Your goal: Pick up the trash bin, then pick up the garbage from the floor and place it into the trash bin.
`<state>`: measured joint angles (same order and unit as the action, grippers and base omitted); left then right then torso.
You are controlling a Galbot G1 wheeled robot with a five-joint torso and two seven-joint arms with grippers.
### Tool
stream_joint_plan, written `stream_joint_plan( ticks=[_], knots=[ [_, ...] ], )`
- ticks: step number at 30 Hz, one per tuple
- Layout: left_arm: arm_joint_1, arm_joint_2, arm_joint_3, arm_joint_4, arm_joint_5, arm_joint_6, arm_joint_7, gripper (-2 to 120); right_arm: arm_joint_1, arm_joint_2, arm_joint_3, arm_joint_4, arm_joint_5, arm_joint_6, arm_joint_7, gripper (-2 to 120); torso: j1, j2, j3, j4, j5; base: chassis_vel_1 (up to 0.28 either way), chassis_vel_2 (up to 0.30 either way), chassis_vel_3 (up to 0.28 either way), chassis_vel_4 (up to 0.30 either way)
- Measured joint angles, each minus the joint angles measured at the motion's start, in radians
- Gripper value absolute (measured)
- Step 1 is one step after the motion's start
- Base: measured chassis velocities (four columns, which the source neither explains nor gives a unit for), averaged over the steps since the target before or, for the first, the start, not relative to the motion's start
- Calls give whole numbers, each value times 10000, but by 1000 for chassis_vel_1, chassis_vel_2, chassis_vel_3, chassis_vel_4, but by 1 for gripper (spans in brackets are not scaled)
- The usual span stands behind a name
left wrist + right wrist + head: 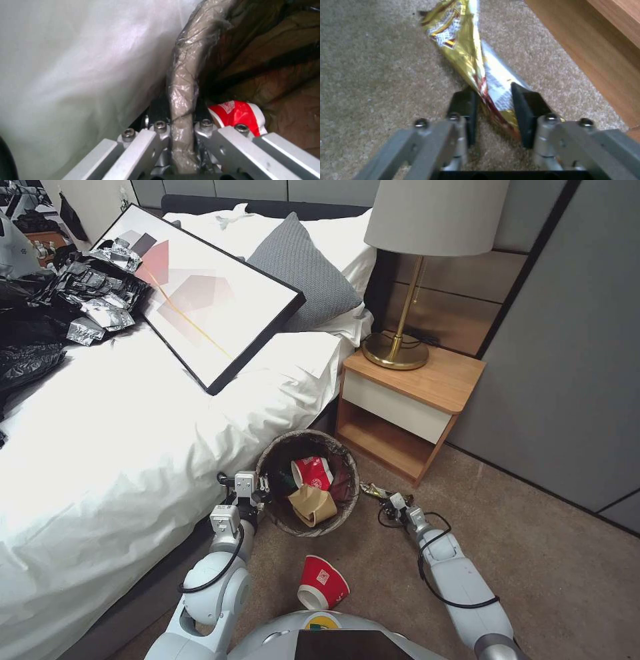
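The trash bin (287, 513) is held up off the carpet between the bed and the nightstand, its dark liner folded over the rim (185, 72). My left gripper (260, 488) (181, 102) is shut on that rim at the bed side. Inside lie a red-and-white paper cup (312, 471) (238, 113) and a brown cardboard piece (312, 505). My right gripper (381, 497) (491, 100) is low over the carpet just right of the bin, closing on a yellow snack wrapper (460, 37) (371, 489) that rises in a ridge between the pads. Another red paper cup (321, 582) lies on its side on the floor near my base.
The bed's white sheet (133, 447) hangs close on the left of the bin. A wooden nightstand (407, 400) with a brass lamp (397, 350) stands right behind the right gripper. A framed picture (207, 293) and black plastic sheets (33, 347) lie on the bed. Open carpet (547, 567) lies to the right.
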<state>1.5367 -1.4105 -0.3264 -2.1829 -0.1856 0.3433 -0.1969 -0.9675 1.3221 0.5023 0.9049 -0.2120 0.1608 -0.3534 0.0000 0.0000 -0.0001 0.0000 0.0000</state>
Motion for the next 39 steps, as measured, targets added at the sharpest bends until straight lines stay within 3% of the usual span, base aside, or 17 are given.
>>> stream_joint_plan(
  ticks=[6, 26, 34, 39],
  knots=[
    [-30, -1, -5, 70, -23, 1, -2, 0, -34, 17, 2, -5, 75, 60, 146, 0, 0, 0, 0, 0, 0, 0, 0, 0, 0],
    [-55, 36, 123, 176, -27, -4, 3, 0, -340, 6, 43, 350, 362, 200, 545, 0, 0, 0, 2, -1, 1, 0, 0, 0, 0],
    [-77, 57, 177, 197, -33, -3, 9, 0, -1050, -19, 16, 2026, 1428, 475, 1055, 0, 0, -1, 1, -1, -2, 0, 0, 0, 0],
    [-69, 49, 169, 196, -113, 50, 6, 0, -1801, 236, 98, 3719, 2272, 1756, 1286, 0, 0, -1, 1, 0, -2, 0, 0, 0, 0]
  ],
)
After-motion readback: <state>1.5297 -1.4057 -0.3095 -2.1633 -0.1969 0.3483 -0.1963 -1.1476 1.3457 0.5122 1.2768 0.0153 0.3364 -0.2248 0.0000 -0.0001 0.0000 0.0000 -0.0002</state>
